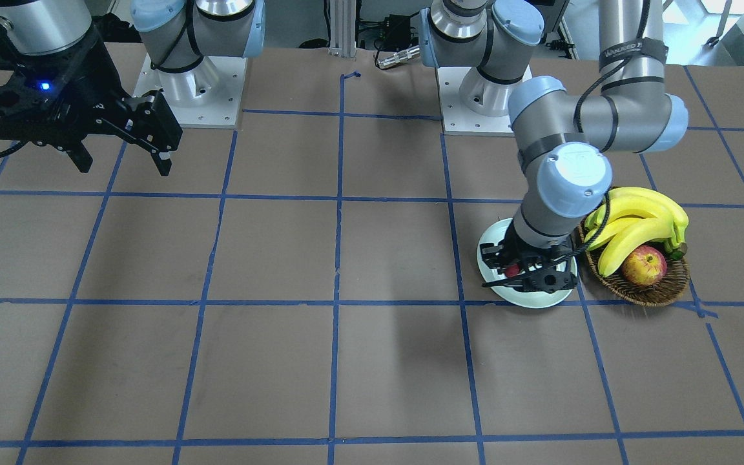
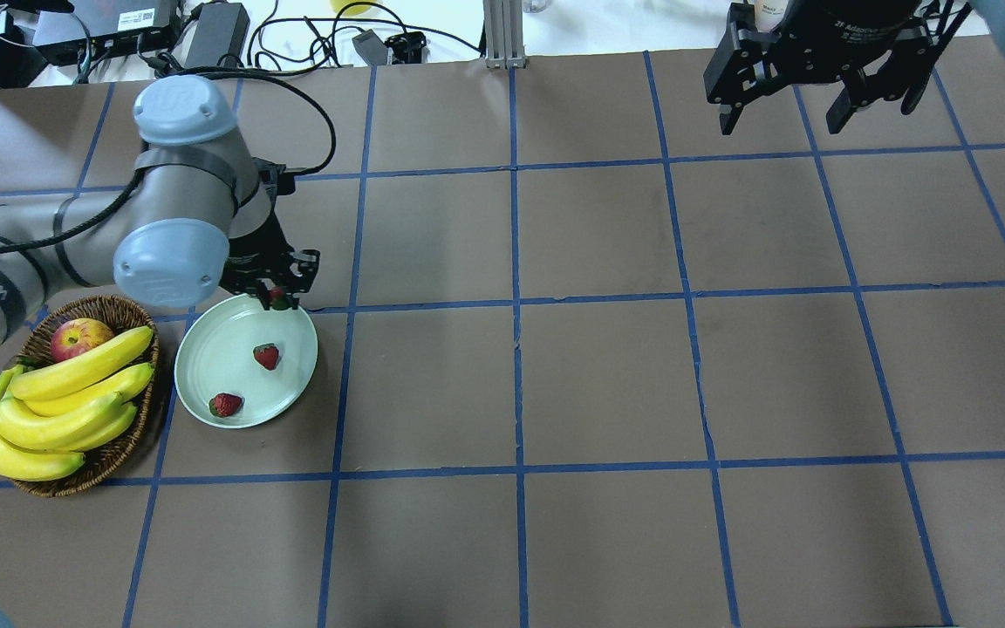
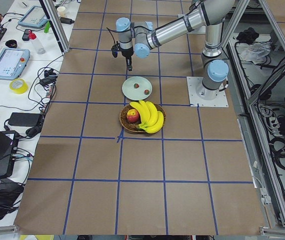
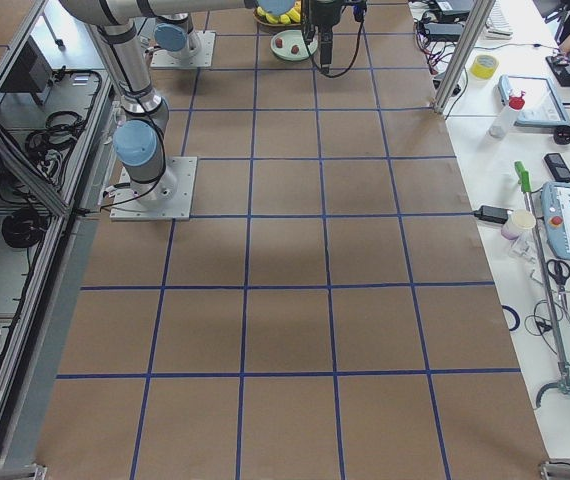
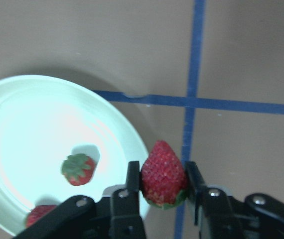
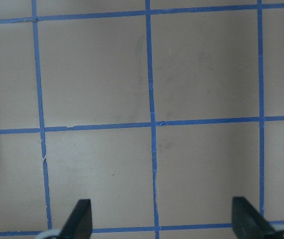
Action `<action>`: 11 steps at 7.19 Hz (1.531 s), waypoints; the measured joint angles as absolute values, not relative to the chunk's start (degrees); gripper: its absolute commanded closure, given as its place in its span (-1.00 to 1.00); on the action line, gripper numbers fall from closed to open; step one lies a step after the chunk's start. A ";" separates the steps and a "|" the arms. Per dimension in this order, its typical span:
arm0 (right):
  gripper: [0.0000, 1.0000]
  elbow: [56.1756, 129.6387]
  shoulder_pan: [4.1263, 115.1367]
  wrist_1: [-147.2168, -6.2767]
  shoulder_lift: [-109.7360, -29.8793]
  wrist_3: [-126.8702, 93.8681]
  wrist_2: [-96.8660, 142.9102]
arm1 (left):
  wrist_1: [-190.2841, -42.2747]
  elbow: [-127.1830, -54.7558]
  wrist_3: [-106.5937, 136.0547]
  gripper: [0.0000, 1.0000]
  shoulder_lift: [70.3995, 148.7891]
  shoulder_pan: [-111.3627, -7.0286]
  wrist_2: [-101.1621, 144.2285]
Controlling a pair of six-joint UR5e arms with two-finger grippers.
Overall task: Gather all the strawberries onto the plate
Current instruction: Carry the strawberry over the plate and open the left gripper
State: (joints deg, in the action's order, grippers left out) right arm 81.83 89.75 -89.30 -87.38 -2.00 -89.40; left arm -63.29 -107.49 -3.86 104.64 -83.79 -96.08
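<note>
**Strawberries (image 2: 266,355): two on the plate, the third held at its rim**

The step in hand looks like the last delivery. The left hand (image 5: 164,175) is clenched on the third strawberry (image 5: 162,167), pinching it by its sides between both fingers. In the left wrist view the berry hangs at the right edge of the plate (image 2: 215,349). It seems to be partly over the rim and partly over the brown surface (image 2: 598,375).

The plate lies at centre left of the overhead frame. It holds two strawberries: one near the middle and one (image 2: 225,404) toward the lower rim, well apart from each other.

Just left of the plate, a wicker basket (image 2: 123,453) holds a bunch of bananas (image 2: 66,384) and an apple (image 2: 79,336). None of this is part of the job.

The right hand (image 2: 779,125) hangs at the upper right of the overhead frame. Its fingers are spread wide with nothing between them, and it is far from the plate.

The next move probably calls for a short shift inward, so the berry is fully over the plate's bare part. The hand should then lower before letting go. Dropped from the rim, the berry could well roll off onto the surface.
</note>
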 measured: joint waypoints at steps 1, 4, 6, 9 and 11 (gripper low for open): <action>-1.00 81.83 89.79 -89.31 -87.37 -2.01 -89.41 | -63.33 -108.38 -9.82 0.91 104.52 -79.53 -95.87; -1.00 81.91 89.82 -89.42 -87.36 -2.02 -89.47 | -61.63 -111.34 -18.22 0.51 106.08 -73.37 -93.61; -1.00 81.94 89.82 -89.47 -87.36 -2.02 -89.47 | -60.80 -113.34 -18.59 -0.77 106.57 -73.01 -93.50; -1.00 82.10 89.89 -89.30 -87.36 -2.00 -89.39 | -60.71 -113.64 -18.49 -1.00 106.42 -73.14 -93.45; -1.00 82.16 89.91 -89.36 -87.36 -1.94 -89.39 | -63.13 -110.33 -17.85 -1.00 104.36 -75.74 -93.40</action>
State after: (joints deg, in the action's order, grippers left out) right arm 82.16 89.91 -89.36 -87.36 -1.94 -89.39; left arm -63.13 -110.33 -17.85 104.36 -75.74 -93.40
